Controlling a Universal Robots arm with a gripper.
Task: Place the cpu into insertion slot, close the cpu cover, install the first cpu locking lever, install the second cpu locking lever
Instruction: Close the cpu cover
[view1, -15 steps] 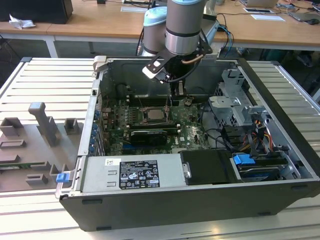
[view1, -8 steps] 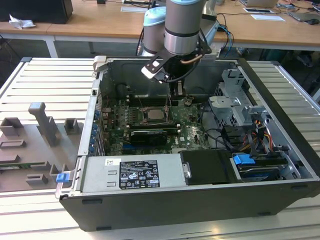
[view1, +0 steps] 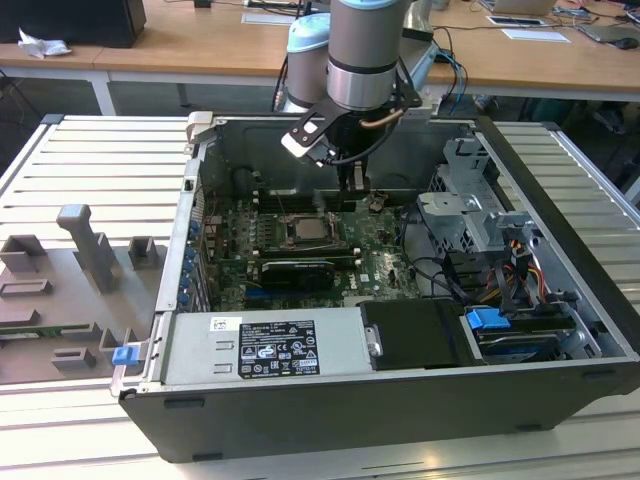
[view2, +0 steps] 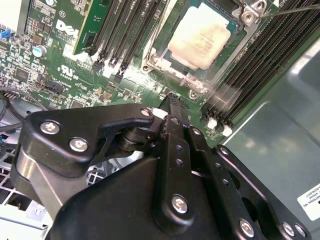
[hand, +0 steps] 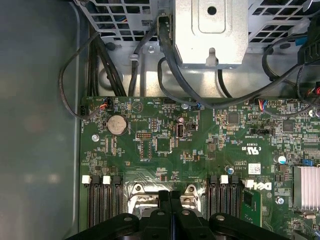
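The cpu (view2: 200, 42), pale silvery-beige, lies flat in the insertion slot (view2: 239, 35) on the green board. In the exterior view the slot (view1: 303, 232) sits mid-board, and my gripper (view1: 352, 185) hangs just behind and to the right of it. In both wrist views the black fingers are pressed together with nothing between them, their tips (view2: 172, 100) (hand: 170, 196) close above the slot's near edge. A blurred silvery plate, the cpu cover (view2: 192, 82), sits between the fingertips and the cpu and looks tilted up. A thin wire lever (view2: 295, 7) stands beside the slot.
Long black memory slots (view2: 270, 55) flank the socket on both sides. A drive cage (view1: 470, 210) with cables fills the case on the exterior view's right, and a power supply (view1: 265, 345) lies in front. The case walls (view1: 200, 180) enclose the board. A grey fixture tray (view1: 70, 290) lies outside.
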